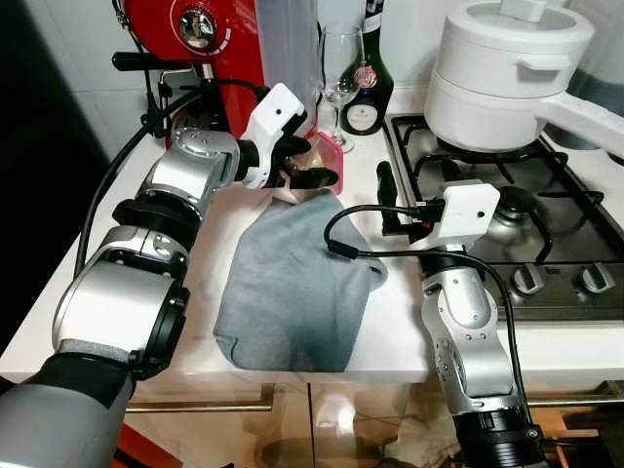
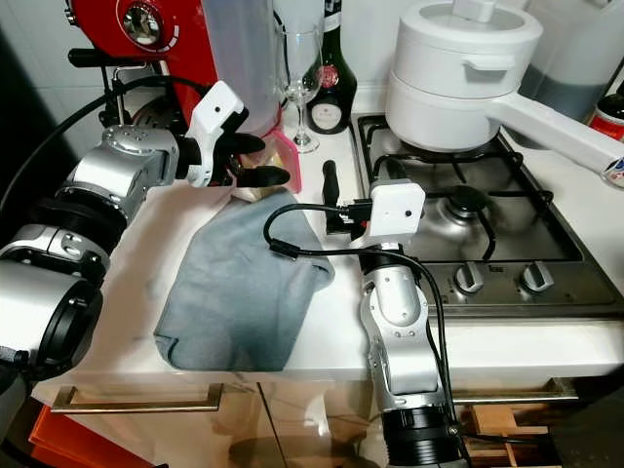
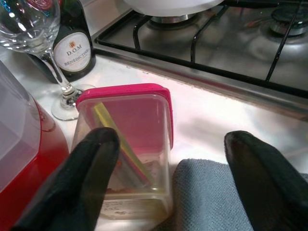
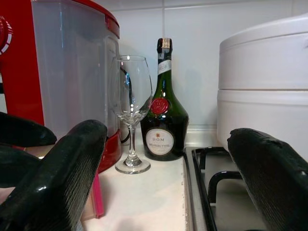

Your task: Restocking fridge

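A clear plastic container with a pink lid (image 3: 127, 144) stands on the white counter beside the red appliance, with yellowish food inside. My left gripper (image 1: 310, 164) hovers just in front of it, open. One finger (image 3: 86, 178) overlaps the container's side and the other (image 3: 269, 183) is over the grey cloth (image 1: 292, 283). My right gripper (image 1: 395, 205) is open at the left edge of the hob, level with the counter and facing the back wall. It holds nothing.
A wine glass (image 1: 341, 68) and a dark green bottle (image 1: 368, 88) stand behind the container. A red appliance with a clear jug (image 1: 210, 39) stands at the back left. A white pot (image 1: 507, 68) sits on the gas hob (image 1: 546, 224).
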